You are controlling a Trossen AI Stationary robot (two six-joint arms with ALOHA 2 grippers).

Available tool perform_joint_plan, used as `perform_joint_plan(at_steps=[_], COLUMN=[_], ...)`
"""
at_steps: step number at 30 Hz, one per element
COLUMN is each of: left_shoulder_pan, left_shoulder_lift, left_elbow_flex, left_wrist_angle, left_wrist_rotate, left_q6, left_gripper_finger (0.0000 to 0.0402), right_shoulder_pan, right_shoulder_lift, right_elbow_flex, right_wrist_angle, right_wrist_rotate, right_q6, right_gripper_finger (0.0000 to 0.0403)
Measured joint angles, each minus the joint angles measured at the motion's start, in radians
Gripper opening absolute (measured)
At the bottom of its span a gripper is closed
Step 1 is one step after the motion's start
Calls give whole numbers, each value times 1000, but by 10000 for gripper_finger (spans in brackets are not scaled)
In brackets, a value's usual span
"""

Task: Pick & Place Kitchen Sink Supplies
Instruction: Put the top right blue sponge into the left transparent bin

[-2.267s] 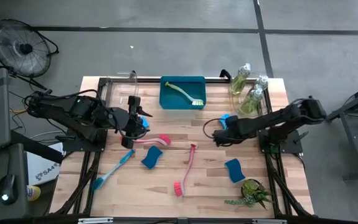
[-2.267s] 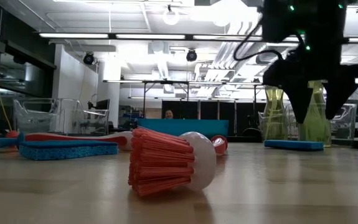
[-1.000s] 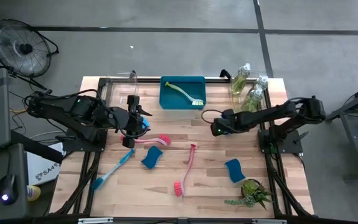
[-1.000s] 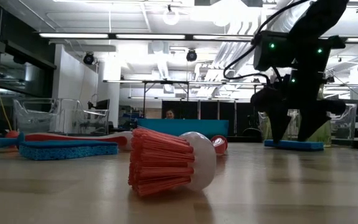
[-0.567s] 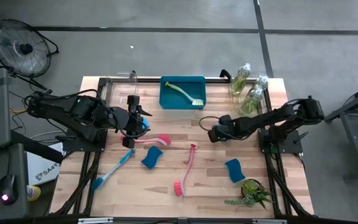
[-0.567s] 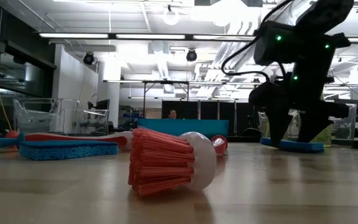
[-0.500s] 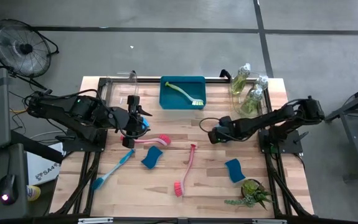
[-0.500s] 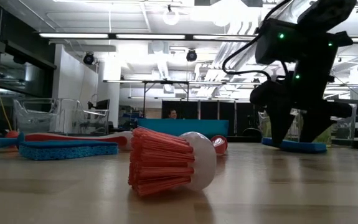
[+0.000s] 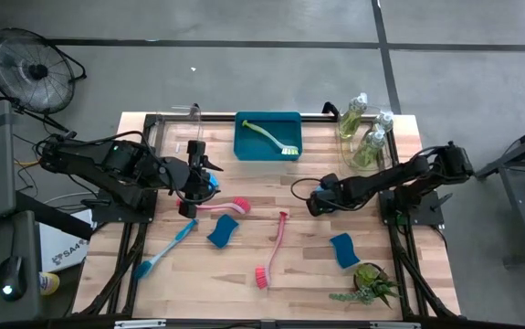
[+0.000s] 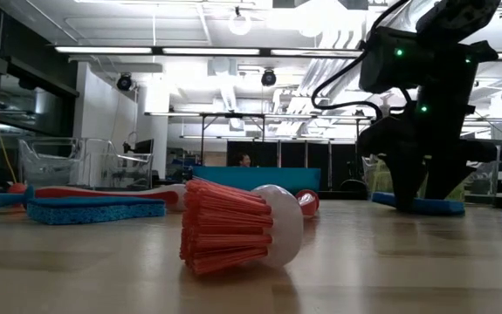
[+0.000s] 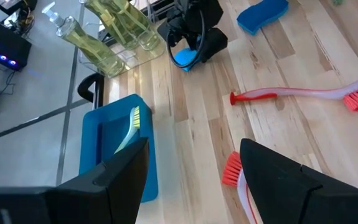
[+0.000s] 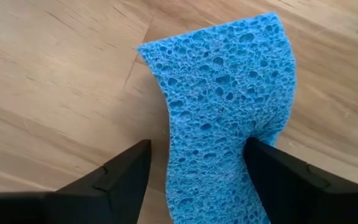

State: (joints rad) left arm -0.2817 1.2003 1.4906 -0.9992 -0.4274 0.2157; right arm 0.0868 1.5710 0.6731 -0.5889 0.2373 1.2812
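A blue sponge (image 12: 228, 118) lies flat on the table (image 9: 372, 274), about three o'clock of centre, between the right gripper's (image 12: 197, 171) spread fingers, one pressing its edge. The left gripper (image 11: 194, 180), at nine o'clock, is open and empty.

A light wooden table (image 9: 244, 302) carries a blue rectangular tray (image 9: 267, 137) holding a yellow-green dish brush (image 9: 271, 138). Clear bottles of yellow-green liquid (image 9: 364, 135) stand at the back right. The right gripper (image 9: 316, 202) sits low near mid-table; the left gripper (image 9: 194, 175) hovers beside a pink-red brush (image 9: 224, 206).
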Motion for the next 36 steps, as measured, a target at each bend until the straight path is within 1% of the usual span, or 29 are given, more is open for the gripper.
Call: perform_joint_plan(at_steps=[4, 8, 21, 28, 33, 36], left_shoulder_pan=[0, 0, 0, 0, 0, 0], left_shoulder_lift=[0, 0, 0, 0, 0, 0], left_elbow_flex=[0, 0, 0, 0, 0, 0], left_wrist_angle=[0, 0, 0, 1, 6, 6], left_wrist_rotate=[16, 18, 17, 17, 14, -14], left_q6=[0, 0, 0, -3, -3, -3], left_gripper_finger=[246, 246, 246, 246, 246, 246], right_shoulder_pan=[3, 13, 26, 27, 29, 29], right_shoulder_lift=[0, 1, 2, 11, 16, 16], right_elbow_flex=[0, 0, 0, 58, 131, 181], right_wrist_angle=[-13, -23, -39, -67, -70, -64], right_wrist_rotate=[0, 3, 11, -4, -9, -9], right_q6=[-3, 0, 3, 0, -65, -134], right_gripper_finger=[243, 218, 96, 18, 14, 12])
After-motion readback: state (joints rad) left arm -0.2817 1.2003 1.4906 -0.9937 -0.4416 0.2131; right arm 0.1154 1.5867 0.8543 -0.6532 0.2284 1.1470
